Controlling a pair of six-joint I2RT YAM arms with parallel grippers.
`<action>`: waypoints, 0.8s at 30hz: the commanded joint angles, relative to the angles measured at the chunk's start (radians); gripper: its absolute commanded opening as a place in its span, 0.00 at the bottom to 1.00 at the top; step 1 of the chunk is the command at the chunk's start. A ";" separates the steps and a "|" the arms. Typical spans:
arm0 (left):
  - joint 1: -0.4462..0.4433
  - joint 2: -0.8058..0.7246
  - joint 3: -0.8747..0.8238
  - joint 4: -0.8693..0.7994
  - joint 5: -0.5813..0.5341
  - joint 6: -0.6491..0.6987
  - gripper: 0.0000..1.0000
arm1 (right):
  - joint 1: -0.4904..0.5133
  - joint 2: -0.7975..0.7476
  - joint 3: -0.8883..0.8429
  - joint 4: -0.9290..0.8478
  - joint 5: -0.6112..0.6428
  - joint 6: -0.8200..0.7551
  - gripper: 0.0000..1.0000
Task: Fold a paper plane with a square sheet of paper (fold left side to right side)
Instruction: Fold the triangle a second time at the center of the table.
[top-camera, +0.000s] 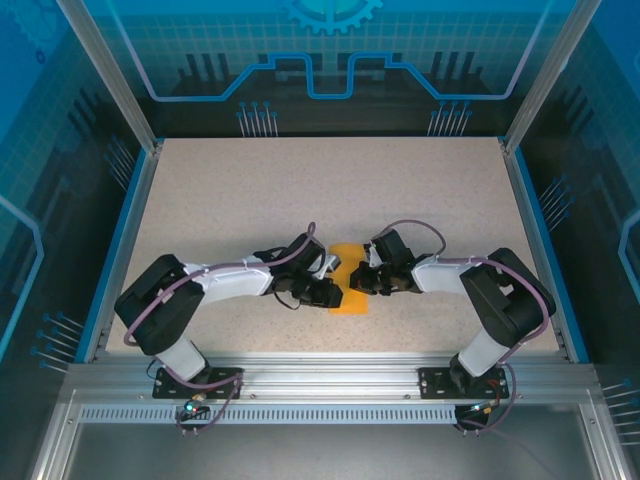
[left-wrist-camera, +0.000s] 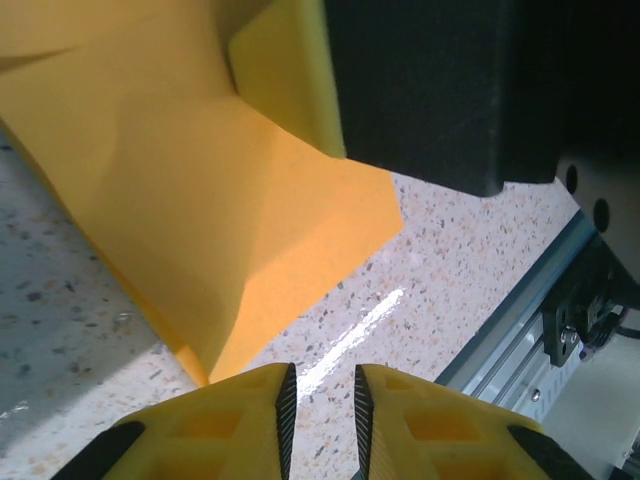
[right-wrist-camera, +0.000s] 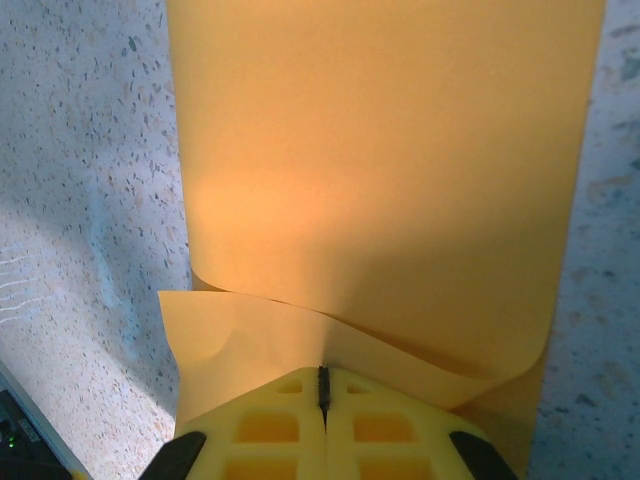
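The square sheet of paper (top-camera: 349, 302) is bright orange and lies partly folded between my two grippers near the table's front middle. My right gripper (right-wrist-camera: 323, 372) is shut, pinching the near edge of the paper (right-wrist-camera: 380, 150), whose layers curl up and bow just ahead of the fingertips. My left gripper (left-wrist-camera: 320, 375) hovers low over the table with its jaws a little apart and bare tabletop between them. The creased paper (left-wrist-camera: 200, 200) lies just ahead and to the left of it, untouched. From above, the left gripper (top-camera: 328, 292) and right gripper (top-camera: 360, 282) nearly meet over the sheet.
The black body of the right gripper (left-wrist-camera: 430, 90) looms close over the paper in the left wrist view. The aluminium front rail (top-camera: 320, 375) runs just behind the arms' bases, also near in the left wrist view (left-wrist-camera: 520, 340). Speckled tabletop (top-camera: 330, 190) stretches away behind the grippers.
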 joint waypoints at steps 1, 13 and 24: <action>0.010 0.039 0.029 -0.036 0.049 0.008 0.25 | 0.009 0.044 -0.002 -0.092 0.027 -0.019 0.00; 0.009 0.125 0.017 -0.053 0.010 0.022 0.23 | 0.009 0.043 -0.003 -0.092 0.025 -0.023 0.00; 0.010 0.123 -0.026 -0.057 0.006 0.009 0.19 | 0.005 -0.062 0.038 -0.096 0.003 -0.063 0.00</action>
